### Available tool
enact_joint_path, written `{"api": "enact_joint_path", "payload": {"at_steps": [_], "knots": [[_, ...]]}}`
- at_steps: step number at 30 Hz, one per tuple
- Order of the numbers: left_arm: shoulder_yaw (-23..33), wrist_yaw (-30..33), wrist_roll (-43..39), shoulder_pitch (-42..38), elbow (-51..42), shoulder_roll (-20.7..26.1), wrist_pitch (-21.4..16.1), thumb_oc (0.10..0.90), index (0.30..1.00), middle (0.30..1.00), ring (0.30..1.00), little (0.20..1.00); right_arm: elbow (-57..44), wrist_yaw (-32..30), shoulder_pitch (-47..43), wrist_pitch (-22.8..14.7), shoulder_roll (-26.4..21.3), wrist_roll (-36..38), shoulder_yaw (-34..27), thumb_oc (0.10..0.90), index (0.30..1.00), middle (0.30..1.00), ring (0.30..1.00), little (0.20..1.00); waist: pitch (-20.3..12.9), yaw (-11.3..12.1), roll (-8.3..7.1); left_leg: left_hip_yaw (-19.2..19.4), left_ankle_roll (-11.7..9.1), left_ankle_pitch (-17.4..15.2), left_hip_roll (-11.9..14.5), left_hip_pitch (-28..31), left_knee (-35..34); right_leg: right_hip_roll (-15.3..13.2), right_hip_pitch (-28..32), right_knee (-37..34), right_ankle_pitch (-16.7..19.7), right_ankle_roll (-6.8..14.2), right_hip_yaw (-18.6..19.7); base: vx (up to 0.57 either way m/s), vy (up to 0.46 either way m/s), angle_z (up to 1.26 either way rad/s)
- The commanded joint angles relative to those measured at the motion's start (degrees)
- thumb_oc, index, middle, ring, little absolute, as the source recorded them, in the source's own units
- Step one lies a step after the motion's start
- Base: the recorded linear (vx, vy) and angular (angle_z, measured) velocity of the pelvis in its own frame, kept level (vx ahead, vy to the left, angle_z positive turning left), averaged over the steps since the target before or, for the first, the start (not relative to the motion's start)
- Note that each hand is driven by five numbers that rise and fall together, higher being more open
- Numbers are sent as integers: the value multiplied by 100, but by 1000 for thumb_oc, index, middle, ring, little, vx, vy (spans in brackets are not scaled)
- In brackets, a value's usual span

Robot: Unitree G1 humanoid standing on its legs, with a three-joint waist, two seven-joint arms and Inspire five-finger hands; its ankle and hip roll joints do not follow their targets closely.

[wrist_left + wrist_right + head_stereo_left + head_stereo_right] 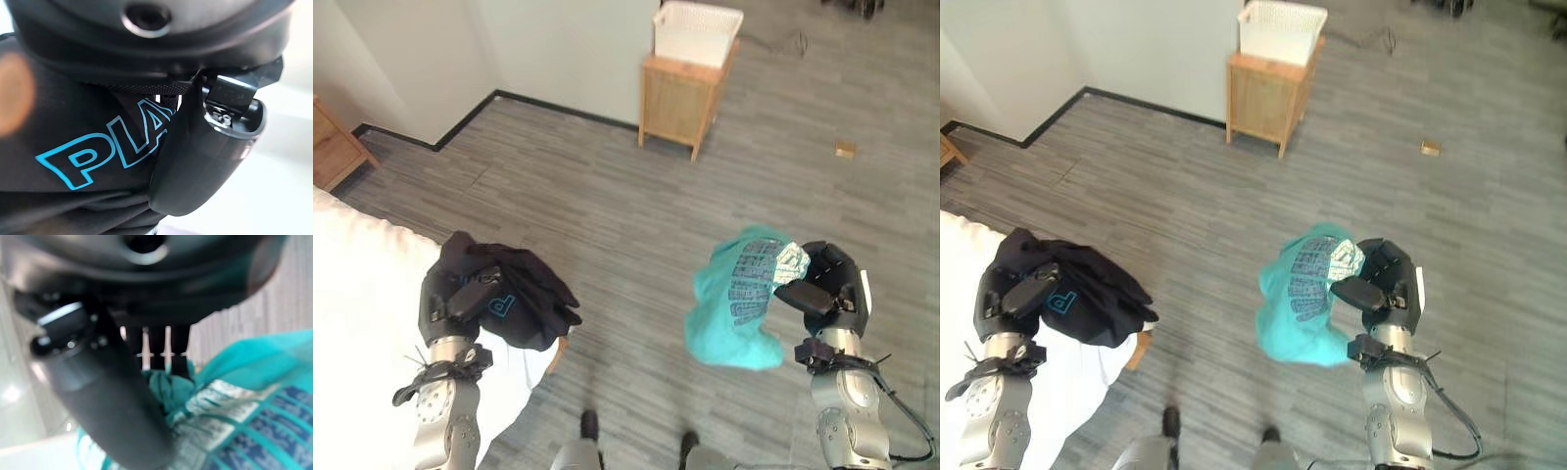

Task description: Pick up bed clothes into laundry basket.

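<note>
Gripping one garment apiece, both hands are loaded and raised over the floor (607, 196). The left hand (460, 289) has fingers and thumb curled round a black shirt (524, 294), bunched into a wad that hangs just beside the bed (352, 284) edge; its wrist view confirms cloth pressed between thumb and palm. The right hand (827, 284) is closed on a teal shirt (734, 313), held by an upper fold while the rest droops free below the hand. The basket (697, 32) stands on a small cabinet (680, 98) against the far wall, well apart from both hands, so delivery is judged not yet begun. Handling assessment: both items are light, soft and limp, with no breakage risk; they will sag, swing and trail when carried. The teal shirt, taken at one fold, looks the likelier to slip or snag on the basket rim. A hold on a gathered bunch near the middle would serve best. Release should come only once each wad is over the basket opening.
</note>
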Motion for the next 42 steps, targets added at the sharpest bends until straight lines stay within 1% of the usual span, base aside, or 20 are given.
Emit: {"api": "enact_joint_path", "payload": {"at_steps": [1,5,8,10,11,12,15,18,19,20,25,26,27,29,30,31,36,37,38,42], "knots": [[185,-132,55,-436,-771,518,-737,400,300,300,300,300,-666,83,-392,-583,47,-84,-142,400,300,300,300,300,-281,-50,-56,-217,-43,-205,49,1640,-1504,550,-686,-258,358,-53,-40,396,-95,-10],[-25,-195,-91,-649,-529,642,-742,400,300,300,300,300,-760,61,-535,-698,-39,134,4,400,300,300,300,300,-388,-414,-127,-431,-508,-657,326,2259,-1592,218,-775,-2986,404,-102,269,723,-323,26],[6,-235,-95,-525,-419,592,-737,400,300,300,300,300,-867,112,-628,-695,-115,158,44,400,300,300,300,300,-449,-477,-132,-544,-673,-781,536,2564,-1450,43,-825,-3576,693,56,238,560,-329,36],[14,-308,-200,-443,-415,530,-721,400,300,300,300,300,-893,193,-667,-689,-204,249,82,400,300,300,300,300,-521,-437,-196,-663,-845,-493,597,2548,-1093,41,-723,-3530,880,-9,211,614,-501,51],[-5,-336,-163,-336,-454,444,-684,400,300,300,300,300,-651,226,-838,-696,-364,339,195,400,300,300,300,300,-601,-388,-146,-722,-1027,411,862,2466,-386,242,-623,-3232,844,-187,49,678,-583,70],[-52,-403,-255,-318,-447,441,-638,400,300,300,300,300,-555,153,-858,-676,-394,420,249,400,300,300,300,300,-618,-411,-149,-704,-968,1039,1014,2267,157,385,-542,-3059,696,-362,36,767,-665,62],[-172,-381,-545,-437,-378,387,-564,400,300,300,300,300,-476,174,-1009,-814,-519,939,431,400,300,300,300,300,-606,-223,-364,-561,-753,2059,1225,1138,2732,782,254,-3025,121,-992,-24,594,-684,6],[-394,-534,-721,-502,-492,360,-440,400,300,300,300,300,-388,88,-1118,-721,-658,798,667,400,300,300,300,300,-295,185,-645,-696,-738,1563,893,283,5011,852,883,-3232,-60,-1256,20,393,-512,1],[-395,-534,-721,-508,-492,364,-439,400,300,300,300,300,-389,87,-1121,-720,-654,797,663,400,300,300,300,300,-299,176,-661,-703,-732,1576,873,248,5027,834,870,-3244,-40,-1254,15,382,-291,-42],[-567,-583,-708,-544,-548,292,-344,400,300,300,300,300,-496,89,-1103,-625,-651,759,665,400,300,300,300,300,-244,368,-701,-693,-745,1275,372,-331,5530,912,1206,-3408,-76,-1260,105,419,-260,-43],[-1016,-595,-862,-794,-388,151,-299,400,300,300,300,300,-450,151,-1177,-593,-539,806,903,400,300,300,300,300,-331,604,-665,-400,-720,1223,199,-1169,3857,1160,1940,-3747,-269,-1257,177,516,-183,-27],[-1092,-680,-938,-800,-373,154,-310,400,300,300,300,300,-395,166,-1231,-626,-462,816,1025,400,300,300,300,300,-432,681,-526,-123,-678,1328,388,-1261,2036,1375,2172,-3787,-449,-1231,183,831,-16,-39],[-1142,-733,-933,-796,-360,156,-315,400,300,300,300,300,-359,202,-1192,-641,-440,784,1140,400,300,300,300,300,-528,824,-437,116,-596,1505,287,-1045,75,1561,2439,-3803,-723,-1186,249,832,-14,-18],[-1144,-733,-933,-795,-359,153,-315,400,300,300,300,300,-358,203,-1189,-643,-442,784,1139,400,300,300,300,300,-508,854,-468,165,-590,1598,256,-939,-92,1521,2454,-3805,-710,-1181,277,448,-21,-60],[-1207,-829,-911,-772,-416,150,-290,400,300,300,300,300,-359,308,-1099,-603,-423,833,1159,400,300,300,300,300,-693,921,-331,463,-582,1758,119,-859,-1345,1775,2778,-3875,-887,-1166,280,641,-65,-56],[-1218,-846,-918,-739,-431,113,-281,400,300,300,300,300,-323,328,-1056,-601,-390,873,1147,400,300,300,300,300,-729,949,-357,758,-525,1807,14,-763,-1770,1772,2921,-3862,-987,-1147,246,832,-93,-21],[-1065,-866,-893,-505,-511,113,-254,400,300,300,300,300,-392,427,-1102,-453,-204,802,1254,400,300,300,300,300,-1097,1059,-425,1383,-226,1748,-103,-578,-1706,1793,3168,-3429,-1387,-1067,201,547,-44,-18],[-968,-846,-887,-358,-497,128,-223,400,300,300,300,300,-379,436,-1298,-426,-51,704,1349,400,300,300,300,300,-1214,1287,-674,1262,42,1460,-314,-471,-1502,1590,2950,-2135,-794,-623,138,660,37,-32],[-947,-637,-698,-343,-446,245,-244,400,300,300,300,300,-426,388,-1336,-411,92,647,1442,400,300,300,300,300,-1161,1298,-720,1157,245,1113,-351,-163,-1322,1408,2282,-365,397,64,123,648,36,-38],[-875,-500,-560,-452,-567,414,-263,400,300,300,300,300,-356,302,-1536,-334,121,413,1532,400,300,300,300,300,-974,1054,-456,873,335,864,-134,392,-1288,1230,1360,769,580,-6,-101,502,67,17]]}}
